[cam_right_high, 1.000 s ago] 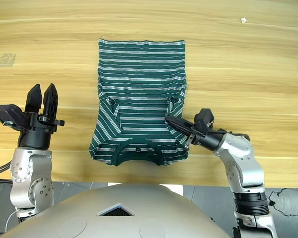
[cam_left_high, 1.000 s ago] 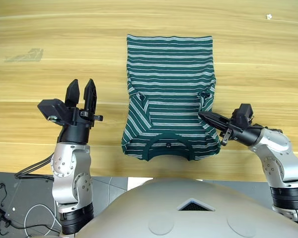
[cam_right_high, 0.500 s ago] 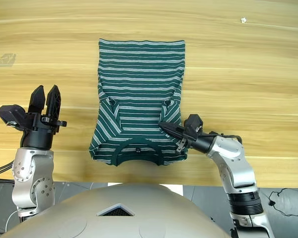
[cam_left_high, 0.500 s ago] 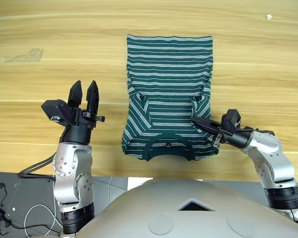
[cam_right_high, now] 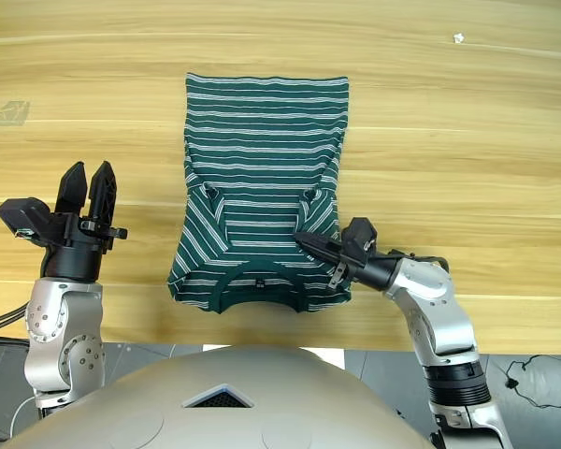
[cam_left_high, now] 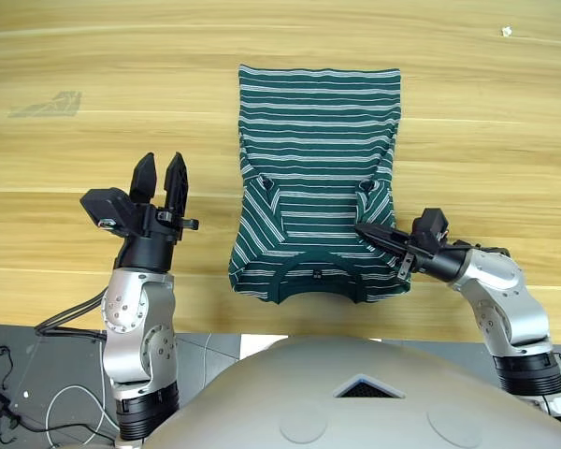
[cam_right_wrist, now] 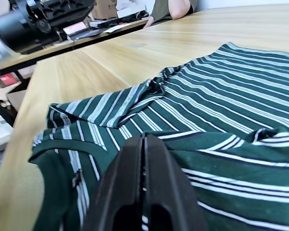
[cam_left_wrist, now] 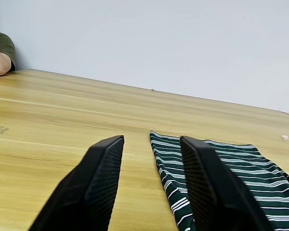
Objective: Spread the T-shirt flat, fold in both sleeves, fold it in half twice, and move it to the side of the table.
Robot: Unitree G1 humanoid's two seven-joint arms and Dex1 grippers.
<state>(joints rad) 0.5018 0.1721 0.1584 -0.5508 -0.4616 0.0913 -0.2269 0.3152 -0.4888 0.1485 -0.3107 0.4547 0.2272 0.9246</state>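
Note:
A dark green T-shirt (cam_left_high: 318, 150) with white stripes lies on the wooden table (cam_left_high: 505, 140), collar toward me and both sleeves drawn in over the body. My right gripper (cam_left_high: 360, 228) lies low over the shirt's near right part, shut, with the cloth of the folded right sleeve (cam_right_wrist: 207, 159) at its tips. In the right wrist view the two fingers (cam_right_wrist: 130, 183) press together over the striped cloth. My left gripper (cam_left_high: 160, 161) stands open to the left of the shirt, off the cloth, with nothing between its fingers (cam_left_wrist: 103, 163).
Bare wood stretches to both sides of the shirt and beyond it. A small white scrap (cam_left_high: 507, 31) lies at the far right, and a grey mark (cam_left_high: 47, 105) at the far left. The table's near edge (cam_left_high: 206, 323) runs just under the collar.
My right gripper has slid left onto the shirt, and the right sleeve fold has moved inward with it. The left arm has shifted only slightly.

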